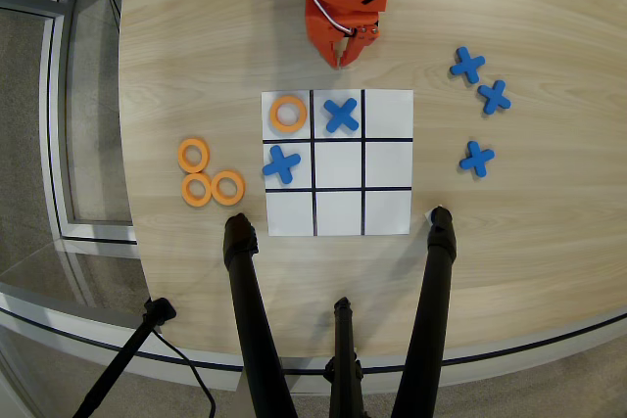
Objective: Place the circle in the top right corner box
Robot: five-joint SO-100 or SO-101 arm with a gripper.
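From above, the paper grid (pixel 338 162) is lying flat near the middle of the wooden table (pixel 196 46), its black lines dividing it into nine white cells. Three cells are holding pieces. One orange circle (pixel 288 114) is sitting in the upper-left cell as this overhead view shows it, well inside the lines. A blue cross (pixel 341 115) is filling the upper-middle cell just beside it, and a second blue cross (pixel 281 163) is resting in the middle-left cell, its left arm poking out over the paper's edge. The other six cells are showing bare white, including the lower-left corner box (pixel 290 211).

Three more orange rings (pixel 210 173) are clustering on the wood to the left of the grid, close together. Three loose blue crosses (pixel 479 96) are lying off to the right.

The orange gripper (pixel 344 59) is hanging above the table just past the grid's top edge, pointing down, its fingers drawn together with nothing between them. Black tripod legs (pixel 253 310) are reaching in from the bottom.
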